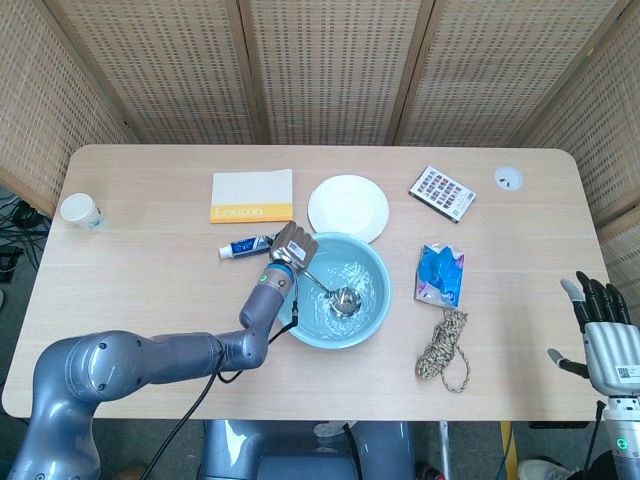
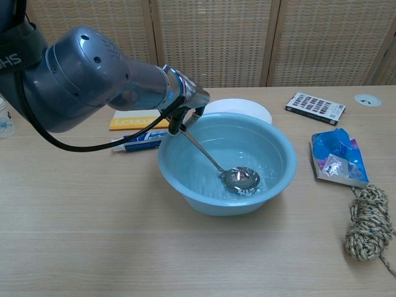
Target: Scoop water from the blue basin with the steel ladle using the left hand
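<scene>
A light blue basin (image 1: 375, 290) (image 2: 275, 148) with rippled water stands at the table's middle. My left hand (image 1: 291, 245) (image 2: 185, 102) hovers over its left rim and grips the handle of the steel ladle (image 1: 345, 299) (image 2: 240, 178). The ladle slants down to the right, its bowl low in the water near the basin's bottom. My right hand (image 1: 602, 322) is at the far right edge of the head view, over the table's right edge, fingers spread and holding nothing.
A toothpaste tube (image 1: 240, 246) (image 2: 133, 143) and a yellow-and-white book (image 1: 251, 194) lie left of the basin, a white plate (image 1: 347, 207) behind it. A blue packet (image 1: 440, 273), a rope coil (image 1: 443, 347) and a patterned box (image 1: 441, 192) lie right. A paper cup (image 1: 79, 211) stands far left.
</scene>
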`<action>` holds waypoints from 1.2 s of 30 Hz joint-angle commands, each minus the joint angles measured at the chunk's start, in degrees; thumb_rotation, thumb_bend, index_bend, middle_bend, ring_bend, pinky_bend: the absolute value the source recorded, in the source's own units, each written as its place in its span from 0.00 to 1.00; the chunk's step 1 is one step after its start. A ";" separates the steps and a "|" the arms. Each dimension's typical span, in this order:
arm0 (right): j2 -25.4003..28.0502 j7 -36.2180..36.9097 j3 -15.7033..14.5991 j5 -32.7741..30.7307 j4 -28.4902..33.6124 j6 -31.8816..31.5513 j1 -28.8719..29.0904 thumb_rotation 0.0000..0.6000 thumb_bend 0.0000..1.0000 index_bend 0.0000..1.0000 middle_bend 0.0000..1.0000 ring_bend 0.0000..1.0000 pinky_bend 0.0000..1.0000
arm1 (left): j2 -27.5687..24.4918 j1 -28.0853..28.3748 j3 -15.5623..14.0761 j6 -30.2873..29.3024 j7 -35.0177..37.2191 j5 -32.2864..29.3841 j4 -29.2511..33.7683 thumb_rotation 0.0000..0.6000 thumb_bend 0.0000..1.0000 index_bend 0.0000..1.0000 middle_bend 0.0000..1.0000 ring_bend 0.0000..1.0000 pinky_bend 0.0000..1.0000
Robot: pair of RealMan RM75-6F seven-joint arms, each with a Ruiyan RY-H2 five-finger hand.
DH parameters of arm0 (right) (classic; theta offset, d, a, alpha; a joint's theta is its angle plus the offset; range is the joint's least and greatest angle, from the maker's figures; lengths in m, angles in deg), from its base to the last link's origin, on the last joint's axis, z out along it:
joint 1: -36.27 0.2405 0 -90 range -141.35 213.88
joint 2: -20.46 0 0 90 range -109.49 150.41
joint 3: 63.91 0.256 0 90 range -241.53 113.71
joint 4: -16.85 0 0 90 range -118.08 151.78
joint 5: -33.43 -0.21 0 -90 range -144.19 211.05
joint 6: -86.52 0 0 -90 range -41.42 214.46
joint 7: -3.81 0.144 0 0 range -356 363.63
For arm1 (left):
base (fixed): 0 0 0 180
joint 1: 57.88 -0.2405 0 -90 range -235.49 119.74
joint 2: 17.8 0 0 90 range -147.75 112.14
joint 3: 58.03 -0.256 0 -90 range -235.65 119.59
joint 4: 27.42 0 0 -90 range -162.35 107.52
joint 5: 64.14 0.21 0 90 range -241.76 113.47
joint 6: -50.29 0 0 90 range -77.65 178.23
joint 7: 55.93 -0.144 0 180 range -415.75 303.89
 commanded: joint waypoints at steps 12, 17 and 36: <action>0.12 0.47 0.09 -0.19 -0.08 0.05 -0.04 1.00 0.00 0.00 0.00 0.00 0.00 | 1.21 0.09 0.90 -1.12 -1.86 -1.28 -0.57 1.00 0.72 0.98 0.91 1.00 1.00; 0.09 0.51 0.08 -0.19 -0.15 0.11 0.00 1.00 0.00 0.00 0.00 0.00 0.00 | 1.32 0.08 0.91 -1.03 -2.70 -1.77 -0.54 1.00 0.73 0.99 0.91 1.00 1.00; 0.30 1.01 0.01 0.05 0.03 0.07 -0.01 1.00 0.00 0.00 0.00 0.00 0.00 | -2.98 0.09 3.48 -2.38 -2.79 -2.68 3.91 1.00 0.73 0.99 0.91 1.00 1.00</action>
